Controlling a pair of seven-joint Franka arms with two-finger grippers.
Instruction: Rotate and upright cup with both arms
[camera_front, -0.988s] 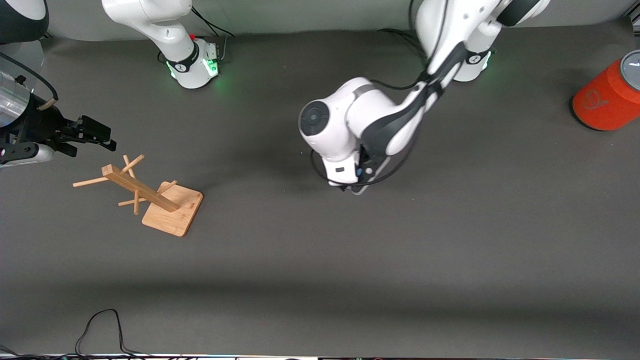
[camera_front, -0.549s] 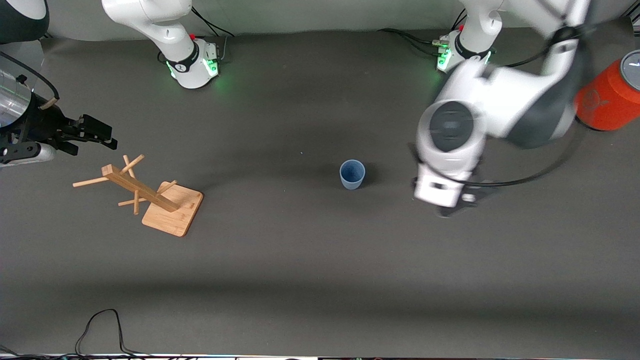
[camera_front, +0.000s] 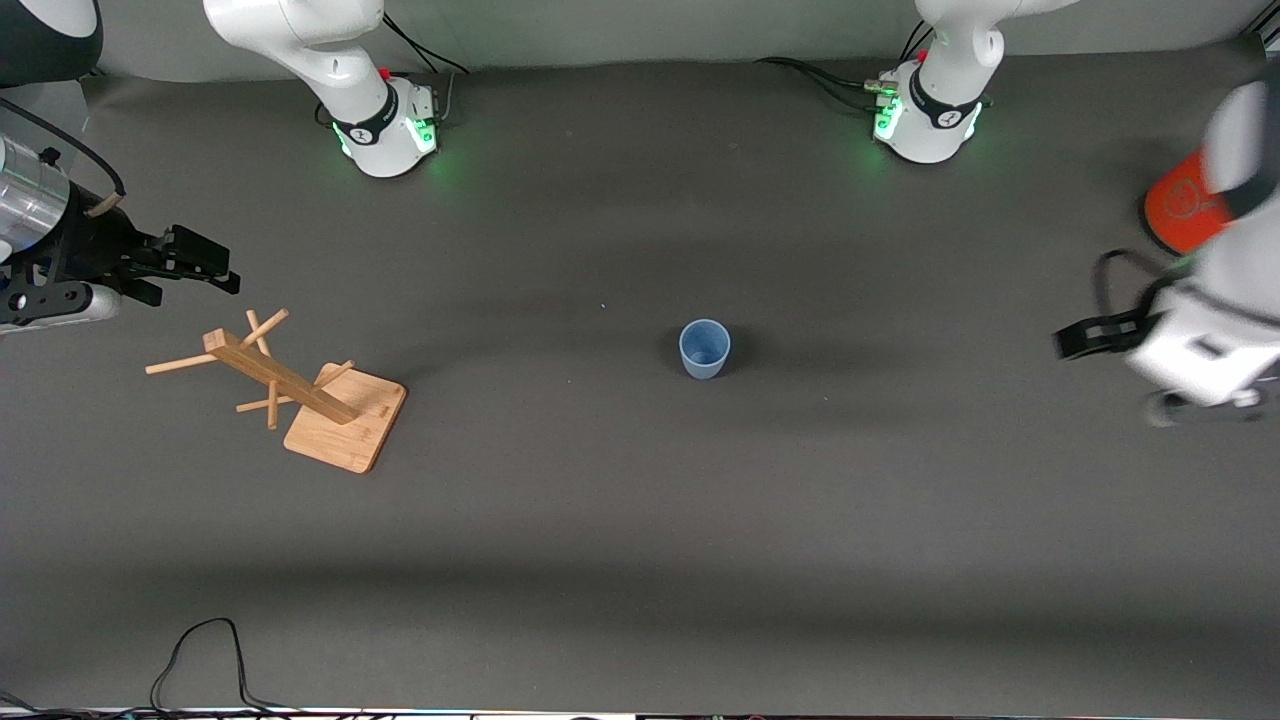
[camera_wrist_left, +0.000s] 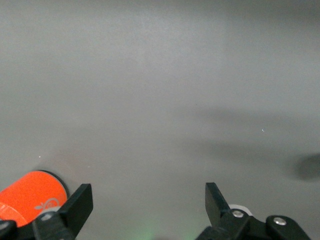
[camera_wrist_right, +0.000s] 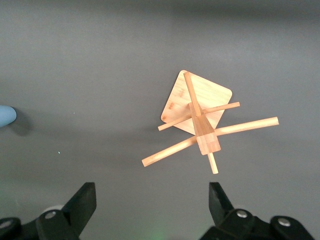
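Observation:
The pale blue cup (camera_front: 705, 348) stands upright on the dark table mat, mouth up, near the middle. Nothing touches it. Its edge also shows in the right wrist view (camera_wrist_right: 6, 116). My left gripper (camera_front: 1078, 340) is open and empty, up in the air at the left arm's end of the table, well apart from the cup; its view shows bare mat between the fingers (camera_wrist_left: 148, 194). My right gripper (camera_front: 205, 265) is open and empty, up over the mat beside the wooden rack; its own view (camera_wrist_right: 150, 194) shows nothing between the fingers.
A wooden rack (camera_front: 300, 395) with pegs stands on its square base toward the right arm's end, also in the right wrist view (camera_wrist_right: 200, 120). A big orange cylinder (camera_front: 1185, 215) stands at the left arm's end, also in the left wrist view (camera_wrist_left: 30, 196). A black cable (camera_front: 200, 650) lies at the near edge.
The left arm has swung from over the cup's spot to the left arm's end of the table, uncovering the upright cup. The right gripper has barely moved.

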